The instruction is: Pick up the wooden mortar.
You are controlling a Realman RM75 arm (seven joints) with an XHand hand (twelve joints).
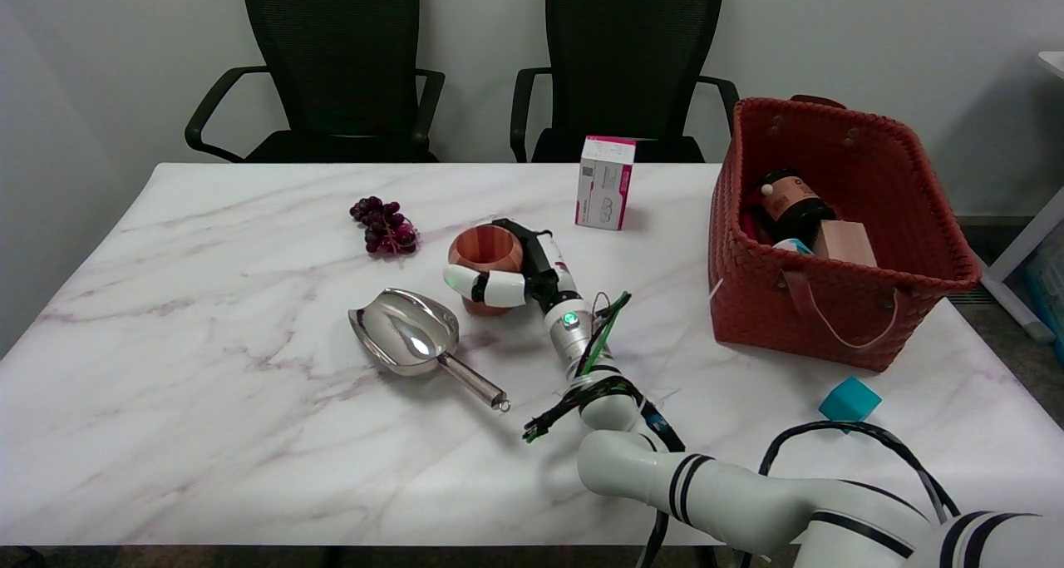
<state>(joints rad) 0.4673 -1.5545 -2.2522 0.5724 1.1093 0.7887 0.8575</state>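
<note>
Near the middle of the marble table, a little toward its far edge, we find the wooden mortar standing upright with its round mouth open to the camera. Our right hand is wrapped around it: one white-and-black finger curls across the near side of the mortar, while the rest of the hand lies against its right side, so the fingers are clamped on the mortar. We cannot tell whether its base touches the tabletop, though the lower part shows below the finger. The right arm reaches in from the near right corner, with a bundle of cables strapped along the wrist and a green light showing on it.

Just beside the mortar, on its near-left side, we see a shiny metal scoop lying with its bowl up and its handle pointing toward the near edge. Farther left and closer to the far edge, a bunch of dark grapes lies apart from the mortar. Close to the far edge, right of the mortar, a small white and pink box stands upright.

At the right edge of the table we see a woven red basket holding a dark bottle laid on its side and a brown box. A small teal cube sits near the basket, between it and the near edge. Beyond the far edge, two black chairs face the table.
</note>
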